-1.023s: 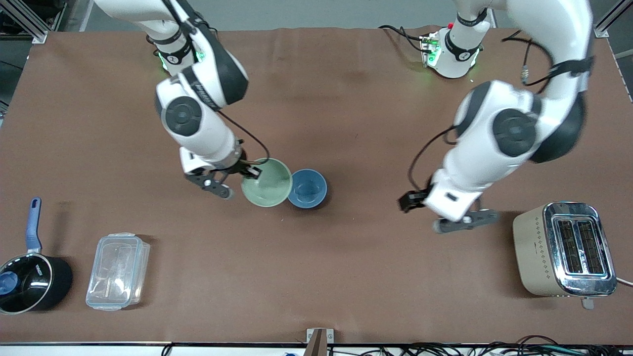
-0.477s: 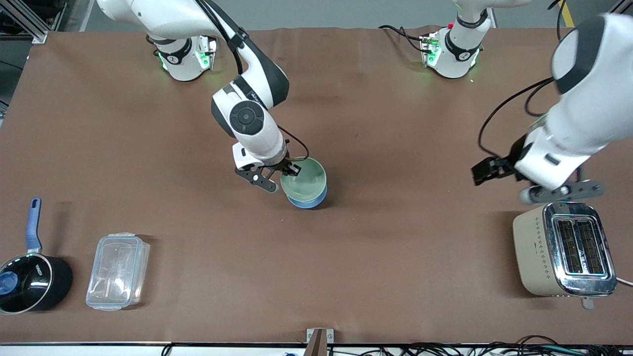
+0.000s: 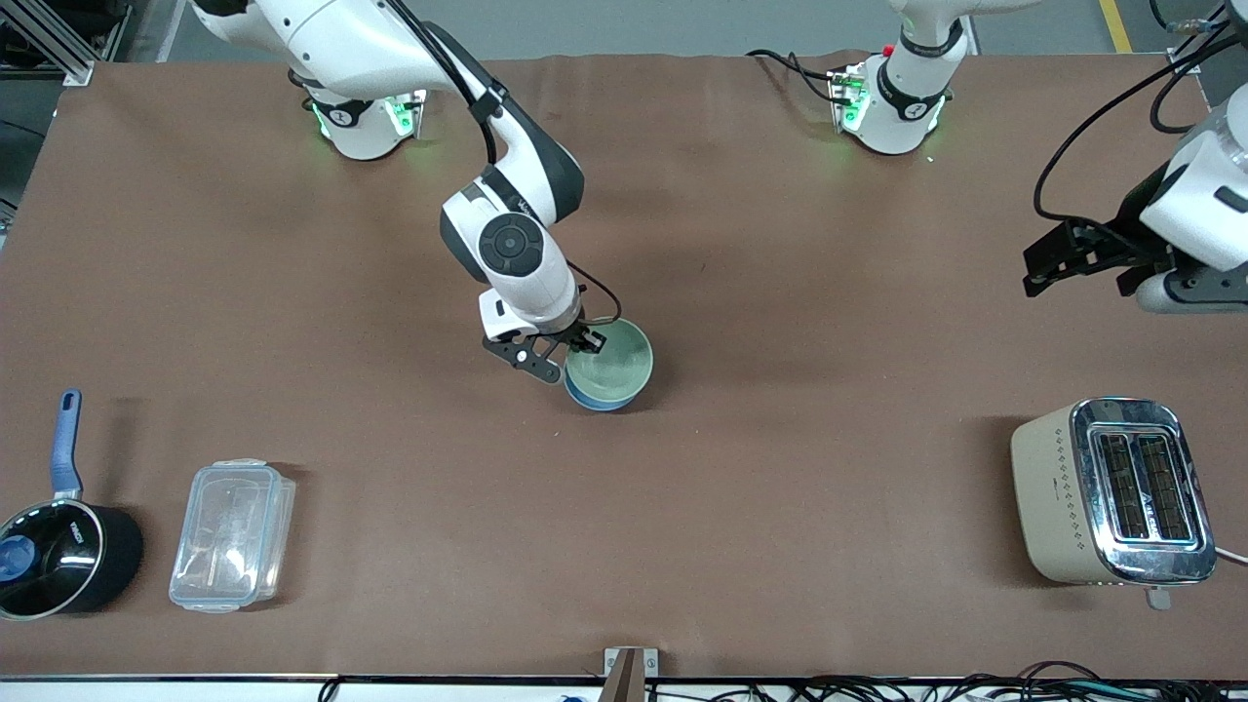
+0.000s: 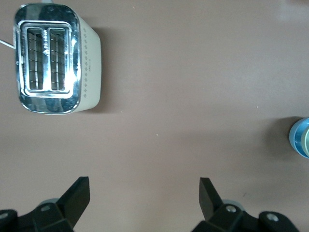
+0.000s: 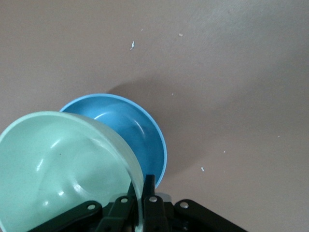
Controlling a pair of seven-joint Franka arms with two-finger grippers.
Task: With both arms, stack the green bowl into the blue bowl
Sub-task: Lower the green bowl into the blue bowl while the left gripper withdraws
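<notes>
Hovering over the blue bowl (image 3: pixel 597 398), the green bowl (image 3: pixel 612 359) has shifted from beside it, right gripper (image 3: pixel 564 353) clenching its nine-o'clock rim; left gripper (image 3: pixel 1121 268), spread wide, has retreated, so release remains.

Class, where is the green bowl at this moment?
In the front view, the green bowl is mid-table, held by its rim in the right end effector directly over the blue bowl. The right wrist view shows it tilted, not yet seated.
</notes>
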